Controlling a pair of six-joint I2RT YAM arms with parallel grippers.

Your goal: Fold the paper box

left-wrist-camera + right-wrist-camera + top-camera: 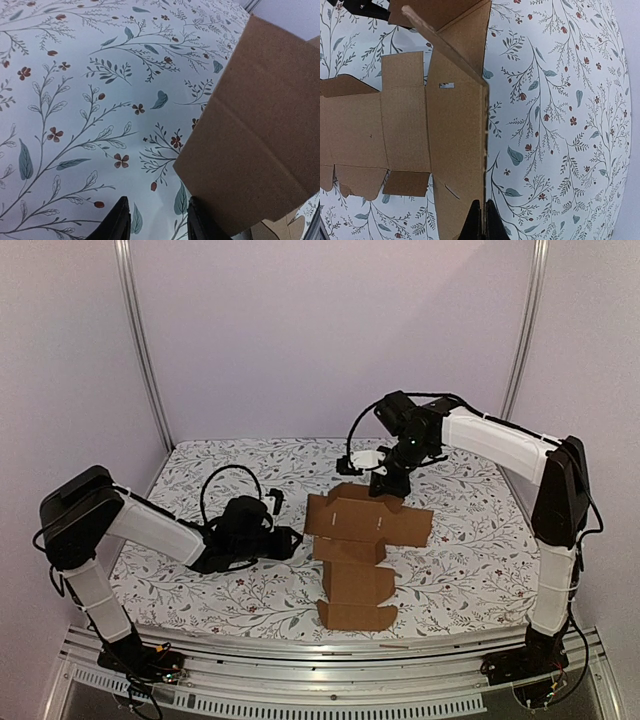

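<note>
The paper box [362, 535] is plain matt brown cardboard, faintly grainy with raw cut edges, while the surface [470, 560] beneath the left hand [156, 227] wears a smooth, matt flower-printed cloth, and that hand's fingers [117, 225] look like dull black plastic.

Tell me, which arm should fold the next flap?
Probably the left. The right gripper is shut on the box's far edge, steadying it. The left gripper is open and empty, with a flap right beside it.
</note>
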